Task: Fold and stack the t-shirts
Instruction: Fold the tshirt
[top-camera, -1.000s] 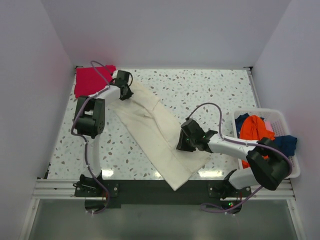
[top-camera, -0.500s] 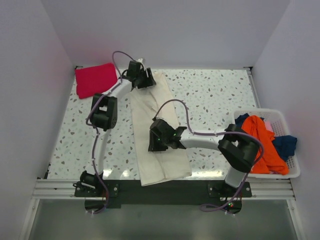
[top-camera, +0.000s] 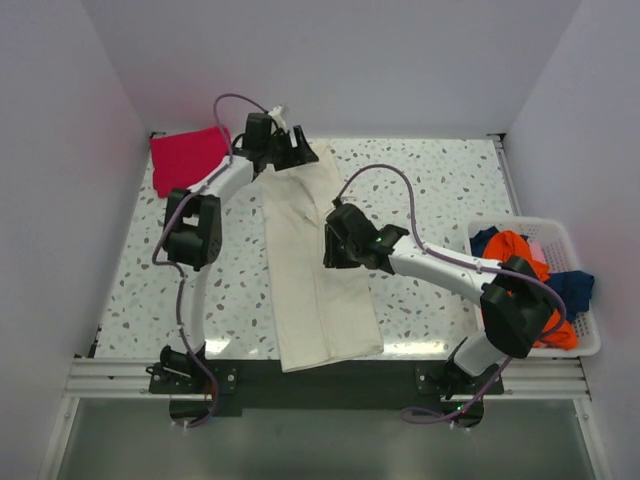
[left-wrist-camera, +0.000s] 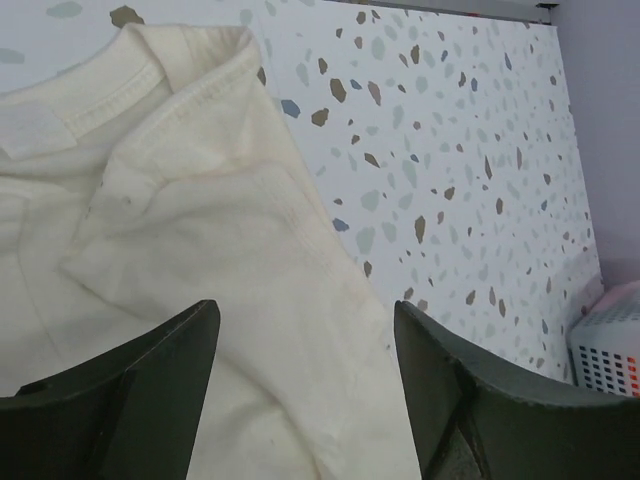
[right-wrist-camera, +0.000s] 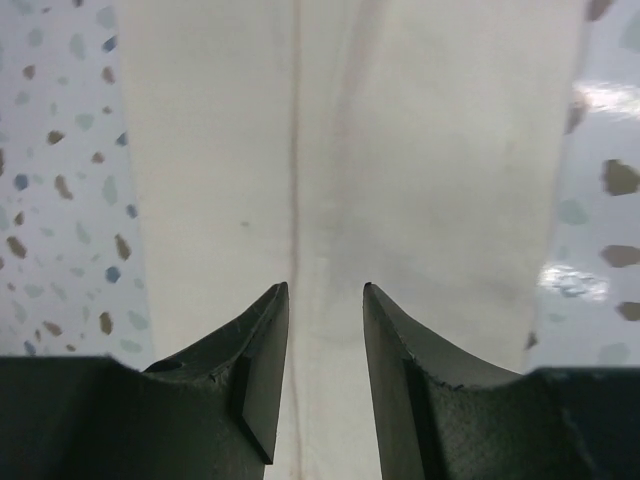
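The cream t-shirt (top-camera: 320, 300) lies folded into a long strip running from the back of the table to its front edge. My left gripper (top-camera: 298, 155) hovers over the strip's far end, near the collar. Its jaws stand wide open over the cream cloth (left-wrist-camera: 200, 200) and hold nothing (left-wrist-camera: 305, 330). My right gripper (top-camera: 331, 246) hangs over the middle of the strip. In the right wrist view its fingers (right-wrist-camera: 325, 290) are apart above the flat cloth (right-wrist-camera: 400, 150), with nothing between them. A red t-shirt (top-camera: 188, 158) lies folded at the back left corner.
A white basket (top-camera: 520, 222) at the right edge holds a crumpled orange t-shirt (top-camera: 515, 255) and a blue one (top-camera: 572, 285). White walls close in the speckled table (top-camera: 440, 190) on three sides. The basket's corner (left-wrist-camera: 610, 350) shows in the left wrist view.
The cream shirt swung from a diagonal to lying lengthwise. My left gripper opened and let go of its far end. My right gripper moved to mid-strip and opened.
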